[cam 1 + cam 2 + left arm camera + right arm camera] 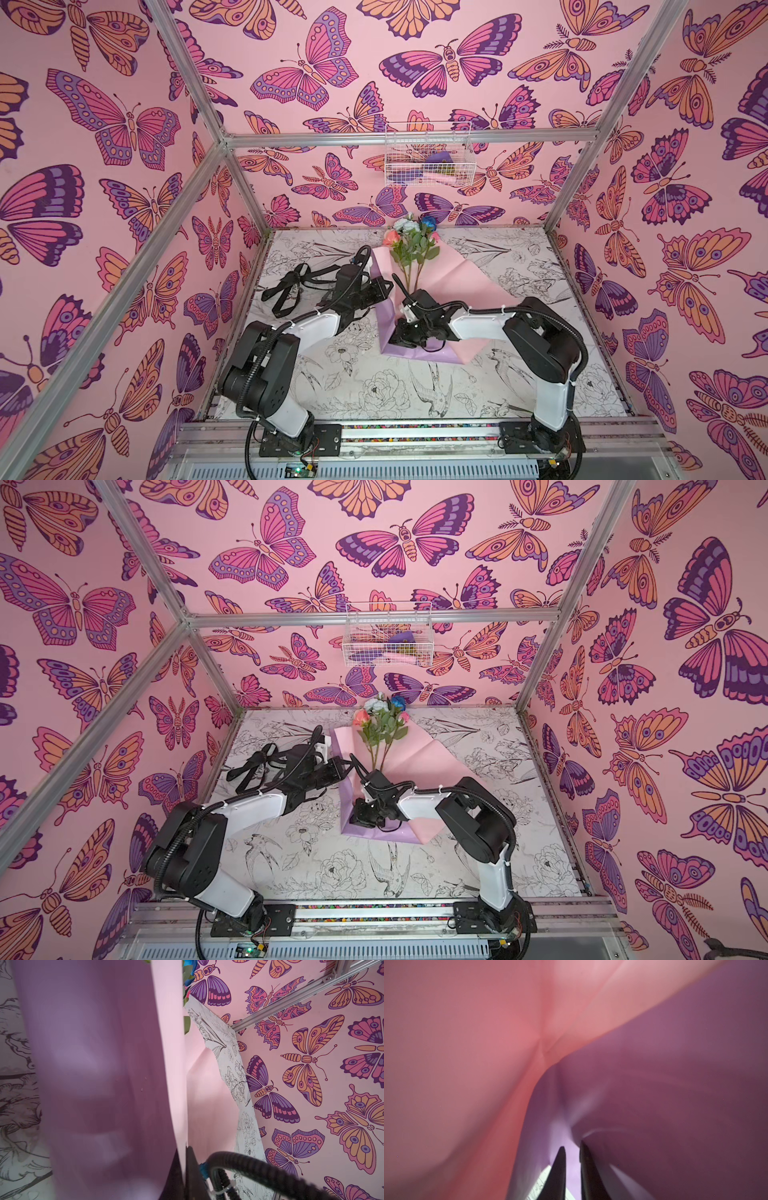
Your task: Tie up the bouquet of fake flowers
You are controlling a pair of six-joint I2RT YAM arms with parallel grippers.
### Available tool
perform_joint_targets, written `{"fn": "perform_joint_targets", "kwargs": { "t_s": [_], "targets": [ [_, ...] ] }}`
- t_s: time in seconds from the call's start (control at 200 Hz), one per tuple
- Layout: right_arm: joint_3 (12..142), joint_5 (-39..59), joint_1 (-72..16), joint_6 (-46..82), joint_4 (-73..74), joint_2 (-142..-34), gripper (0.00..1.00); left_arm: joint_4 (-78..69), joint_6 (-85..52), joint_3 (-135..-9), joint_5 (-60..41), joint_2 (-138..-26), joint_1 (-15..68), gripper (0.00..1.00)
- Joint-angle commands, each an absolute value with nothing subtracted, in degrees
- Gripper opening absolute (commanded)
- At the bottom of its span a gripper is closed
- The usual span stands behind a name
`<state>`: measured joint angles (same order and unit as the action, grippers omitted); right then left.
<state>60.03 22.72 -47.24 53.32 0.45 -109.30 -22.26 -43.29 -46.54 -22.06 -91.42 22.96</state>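
- Bouquet of fake flowers with peach-pink, pale blue-white and deep blue blooms, green leaves and thin green stems (411, 245) (380, 725): lies on the worktop (374, 395) near the back wall, on top of a creased sheet of wrapping paper, pink on 1 face and lilac on the other (457, 274) (419, 758).
- Long axis: blooms point to the back wall and the stems run toward the front. The stem ends are hidden behind the right wrist in both top views.
- Left hand (384, 286) (347, 764): clenched on the left edge of the paper, just left of the stems. That edge is raised, so its lilac face fills the left wrist view.
- Right hand (395, 336) (357, 818): down in the front fold of the paper, on the front side of the stem ends. In the right wrist view the 2 dark fingers (560, 1167) stand narrowly apart with lilac paper in the gap. It looks released, with no fold seen clamped.
- Key relation: the stems lie to the right of the left hand, behind the right hand. My judgement is that the raised flap must travel rightward across the stem axis to wrap them.
- Long black ribbon, bunched in loops (291, 286) (249, 766): on the worktop left of the left arm, well apart from the bouquet. The left arm is the nearer one.
- Judged progress: wrapping stage, and the bouquet is not yet tied.
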Motion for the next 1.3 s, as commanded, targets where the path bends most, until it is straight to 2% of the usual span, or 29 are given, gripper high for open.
{"fn": "perform_joint_targets", "kwargs": {
  "t_s": [0.0, 0.2, 0.531, 0.681, 0.836, 0.931, 1.186, 1.297],
  "targets": [
    [59.9, 16.3, -47.1, 50.3, -5.2, -105.6, 0.21, -23.1, -41.8, -48.0, -23.1, -92.8, 23.3, 0.0],
    [57.5, 10.9, -47.1, 50.1, -7.8, -100.9, 0.22, -23.1, -41.7, -49.1, -23.9, -94.6, 23.9, 0.0],
    [54.0, -7.5, -47.0, 49.2, -18.6, -88.5, 0.25, -23.3, -40.5, -51.6, -27.7, -99.8, 27.0, 0.0],
    [54.6, -13.0, -47.1, 48.3, -22.4, -86.0, 0.28, -23.7, -41.3, -53.0, -29.6, -103.3, 28.2, 0.0],
    [56.0, -15.8, -46.6, 47.7, -24.4, -85.9, 0.32, -25.3, -42.8, -53.4, -31.9, -104.9, 28.8, 0.39],
    [56.9, -15.6, -46.2, 47.1, -24.4, -86.2, 0.34, -25.9, -43.4, -52.2, -31.9, -103.8, 29.1, 0.5],
    [57.5, -12.1, -46.2, 45.1, -22.1, -86.1, 0.37, -28.4, -48.7, -42.9, -26.7, -96.5, 29.1, 0.5],
    [57.4, -11.1, -46.4, 44.6, -21.7, -85.9, 0.37, -28.5, -51.8, -37.5, -24.8, -92.8, 29.3, 0.43]
  ]
}}
